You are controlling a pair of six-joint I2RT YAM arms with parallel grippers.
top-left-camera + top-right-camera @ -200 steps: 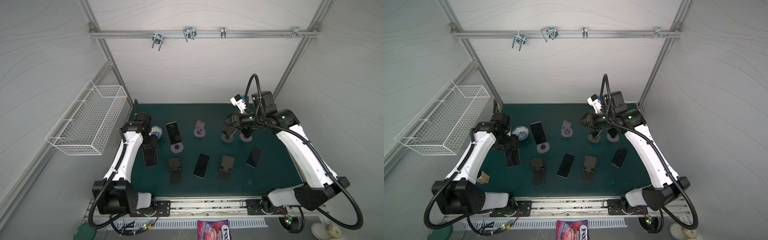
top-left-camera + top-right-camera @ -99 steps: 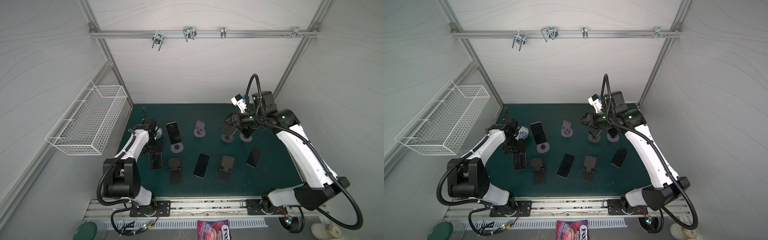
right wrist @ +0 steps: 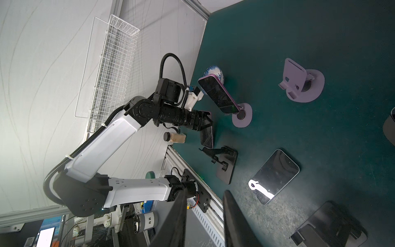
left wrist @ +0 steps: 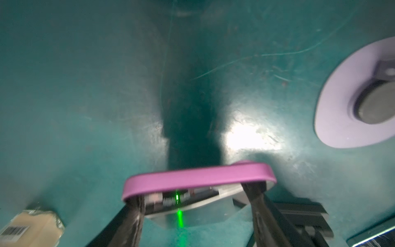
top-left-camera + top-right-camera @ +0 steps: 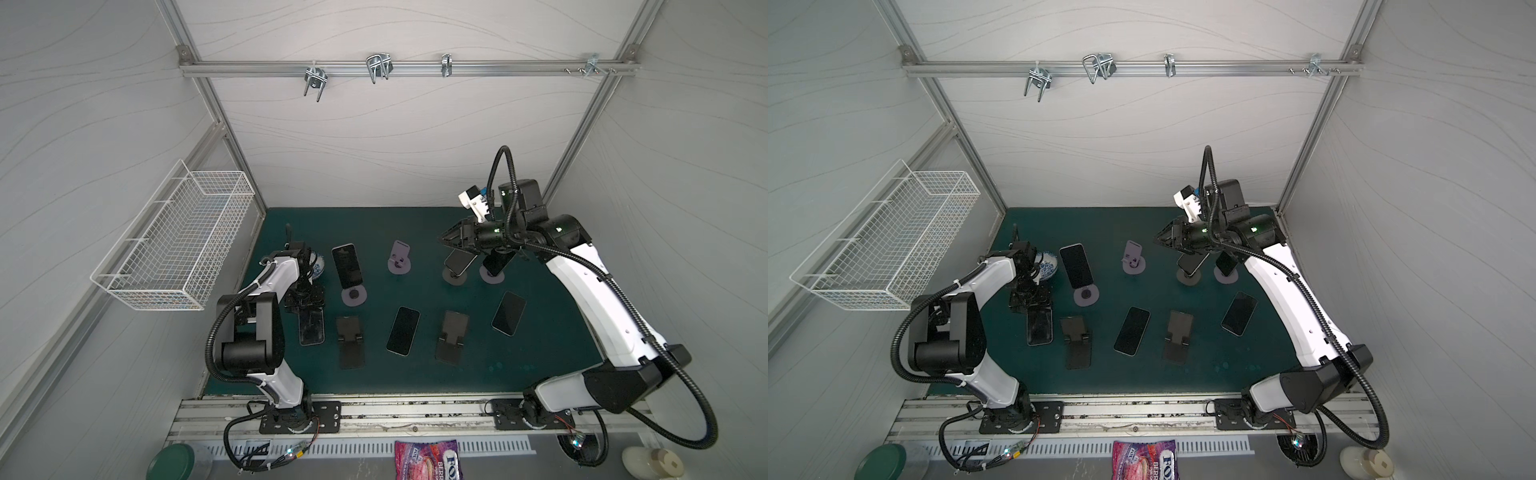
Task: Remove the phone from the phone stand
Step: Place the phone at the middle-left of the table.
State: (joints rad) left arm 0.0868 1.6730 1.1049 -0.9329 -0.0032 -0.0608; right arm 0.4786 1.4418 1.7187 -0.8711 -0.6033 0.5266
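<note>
My left gripper [image 5: 305,297] [image 4: 196,192] is shut on the short end of a phone in a pink case [image 4: 198,177] [image 5: 311,328], held low over the green mat just left of a black phone stand [image 5: 300,302]. In the right wrist view that phone [image 3: 207,136] hangs tilted from the gripper. My right gripper [image 5: 446,240] [image 3: 205,193] hovers at the back right above a dark phone [image 5: 459,262] that leans on a round stand [image 5: 454,277]. Its fingers stand apart with nothing between them.
Another phone [image 5: 348,266] leans on a lilac stand [image 5: 354,297], and an empty lilac stand [image 5: 400,259] is behind. One phone lies flat between two black stands [image 5: 350,340] [image 5: 452,340], another to their right. A blue-white bowl [image 5: 318,266], a small jar [image 3: 174,136] and a wire basket [image 5: 178,245] are at the left.
The left arm has folded back toward its base, carrying the pink-cased phone a little rightward and toward the front. The right gripper has hardly moved.
</note>
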